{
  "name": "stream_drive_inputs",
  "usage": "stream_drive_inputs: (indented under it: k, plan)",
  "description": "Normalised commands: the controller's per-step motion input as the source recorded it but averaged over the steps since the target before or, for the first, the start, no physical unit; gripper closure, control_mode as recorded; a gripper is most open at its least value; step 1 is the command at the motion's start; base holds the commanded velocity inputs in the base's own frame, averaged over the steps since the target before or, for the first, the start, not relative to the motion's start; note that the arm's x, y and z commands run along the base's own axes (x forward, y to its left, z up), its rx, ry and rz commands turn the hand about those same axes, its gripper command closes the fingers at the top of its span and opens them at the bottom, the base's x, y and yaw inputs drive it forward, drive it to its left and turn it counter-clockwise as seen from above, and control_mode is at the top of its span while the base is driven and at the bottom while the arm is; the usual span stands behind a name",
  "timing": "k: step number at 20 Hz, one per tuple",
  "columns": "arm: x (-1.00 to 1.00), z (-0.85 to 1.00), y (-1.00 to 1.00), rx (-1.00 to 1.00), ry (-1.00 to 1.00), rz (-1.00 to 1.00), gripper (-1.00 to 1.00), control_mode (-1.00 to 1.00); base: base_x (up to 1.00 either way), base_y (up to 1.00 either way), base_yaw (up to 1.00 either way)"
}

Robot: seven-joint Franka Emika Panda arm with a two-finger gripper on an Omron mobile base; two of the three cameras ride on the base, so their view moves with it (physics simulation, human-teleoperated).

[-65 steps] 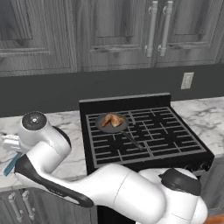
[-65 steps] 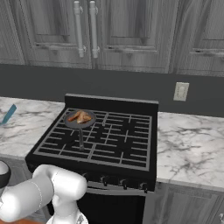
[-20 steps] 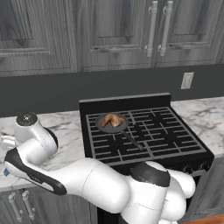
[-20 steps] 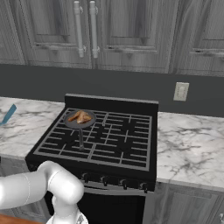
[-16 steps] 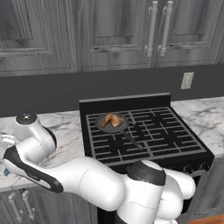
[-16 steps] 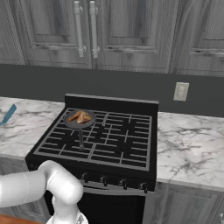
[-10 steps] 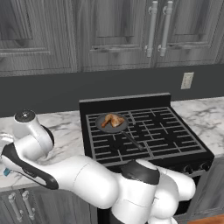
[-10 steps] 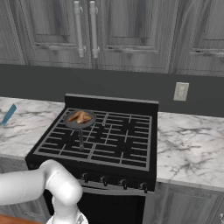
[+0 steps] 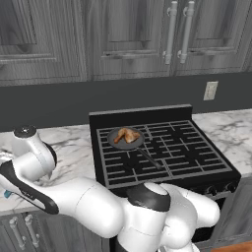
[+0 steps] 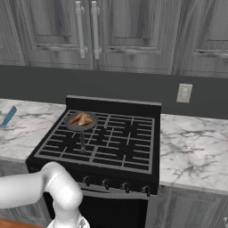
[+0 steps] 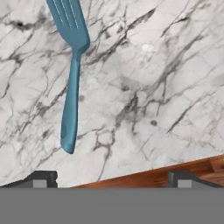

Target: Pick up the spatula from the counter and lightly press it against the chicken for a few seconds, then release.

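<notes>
A teal slotted spatula lies flat on the marble counter, its head toward the top of the hand view and its handle end nearest the fingers. My gripper hovers above the counter, open and holding nothing, with the spatula handle ahead of its left fingertip. The spatula also shows at the far left of the right base view. The chicken sits in a small dark pan on the stove's back left burner.
The black stove stands between two marble counter runs, and the pan's handle points toward the front. Grey cabinets hang above. The counter's front edge with wooden floor beyond lies near the fingertips. My arm's white links sweep across the left counter.
The arm has swung further left over the left counter, its wrist shifting left and slightly up. Stove, pan and chicken have not moved.
</notes>
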Motion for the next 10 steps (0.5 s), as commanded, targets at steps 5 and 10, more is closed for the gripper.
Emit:
stream_drive_inputs:
  k: [5, 10]
  plan:
    - [0.03, -0.12, 0.08, 0.00, 0.02, 0.00, -1.00, -1.00, 0.00, 0.00, 0.00]
    - [0.00, -0.11, 0.04, 0.00, 0.01, 0.00, -1.00, -1.00, 0.00, 0.00, 0.00]
